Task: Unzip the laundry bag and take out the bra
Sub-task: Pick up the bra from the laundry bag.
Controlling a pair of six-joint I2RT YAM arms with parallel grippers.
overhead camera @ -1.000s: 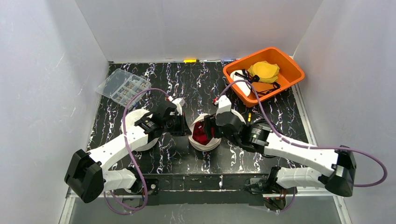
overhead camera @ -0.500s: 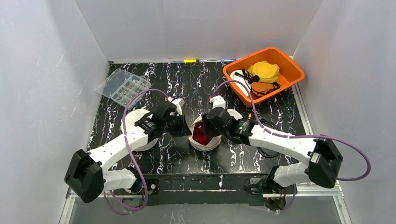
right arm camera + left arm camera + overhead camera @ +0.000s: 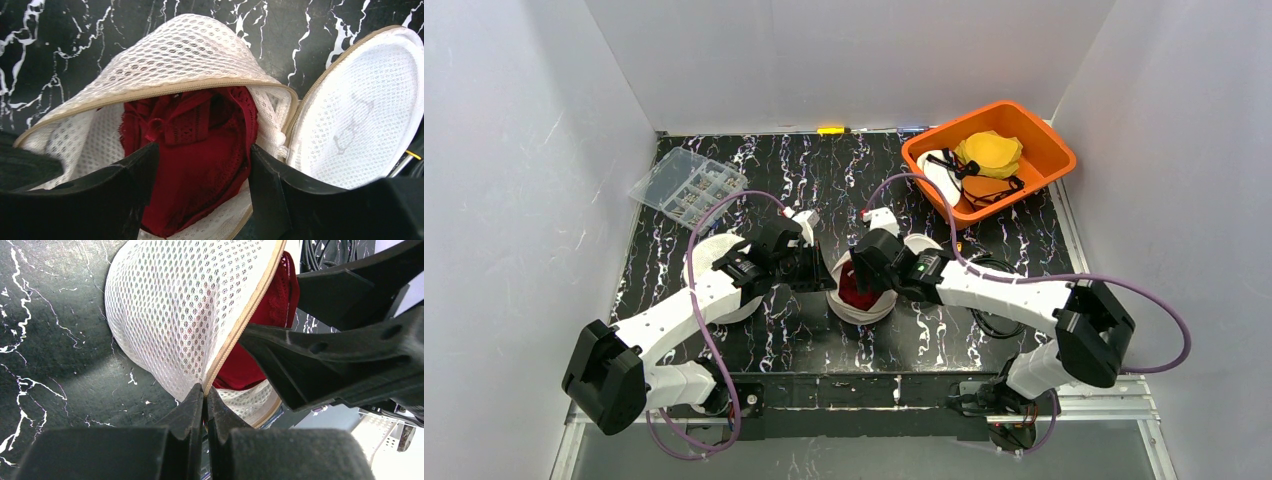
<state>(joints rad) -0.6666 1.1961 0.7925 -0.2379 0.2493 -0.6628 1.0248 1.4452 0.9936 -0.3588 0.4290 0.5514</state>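
Observation:
The white mesh laundry bag (image 3: 864,308) lies unzipped at the table's middle, its round lid (image 3: 360,115) flapped open to the right. The red lace bra (image 3: 200,145) fills the opening (image 3: 855,288). My left gripper (image 3: 205,388) is shut on the bag's tan zipper edge (image 3: 235,335) at its left side (image 3: 822,272). My right gripper (image 3: 202,170) is open and tipped into the opening (image 3: 865,272), one black finger on each side of the bra (image 3: 250,365), with the cloth between them unpinched.
An orange bin (image 3: 1044,140) with yellow and other garments stands at the back right. A clear plastic box (image 3: 687,186) lies at the back left. A second white round bag (image 3: 704,262) sits under the left arm. A black cable (image 3: 996,318) coils right of the bag.
The right arm has come down, bringing its open gripper into the bag's mouth and around the bra. The left gripper has held its grip without moving.

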